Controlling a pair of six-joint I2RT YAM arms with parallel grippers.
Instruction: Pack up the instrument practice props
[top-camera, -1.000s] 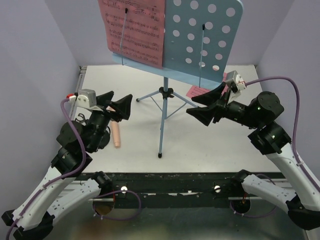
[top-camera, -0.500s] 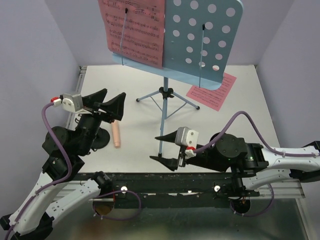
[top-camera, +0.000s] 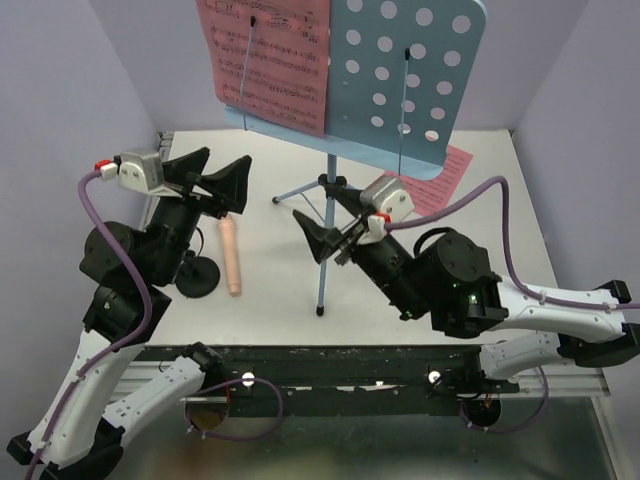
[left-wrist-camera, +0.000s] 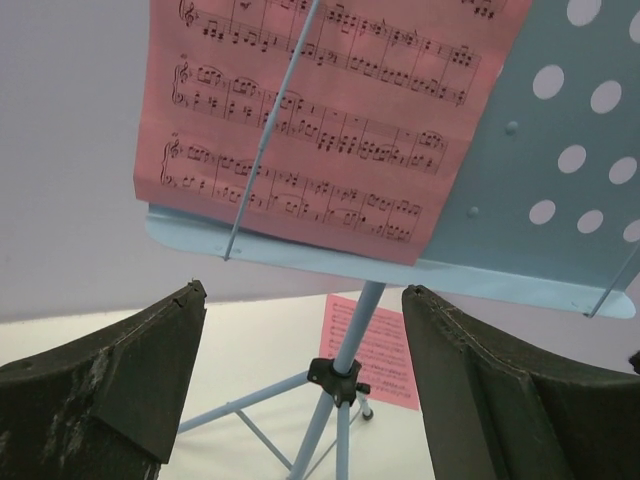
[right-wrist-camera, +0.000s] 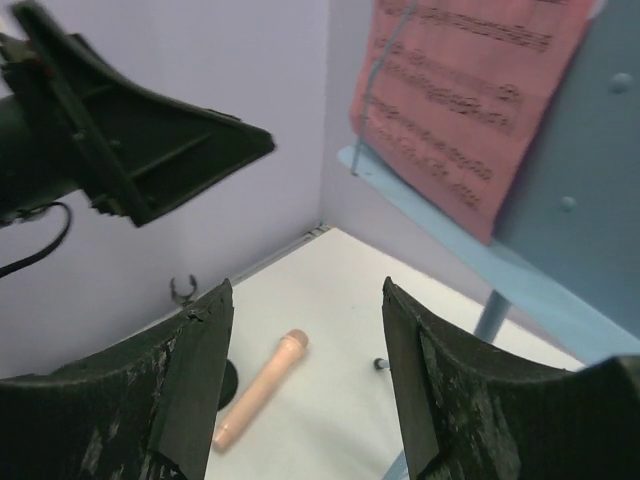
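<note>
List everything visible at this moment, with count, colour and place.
music stand: 1, light blue, upright mid-table
sheet-music pages: 2, pink; one on the stand's desk, one flat on the table to the stand's right
toy microphone: 1, beige-pink, lying left of the stand
mic stand: 1, black, round base, left of the microphone
table: 1, white
left pincer: 1, black, open, empty, facing the desk
right pincer: 1, black, open, empty, near the stand's pole
</note>
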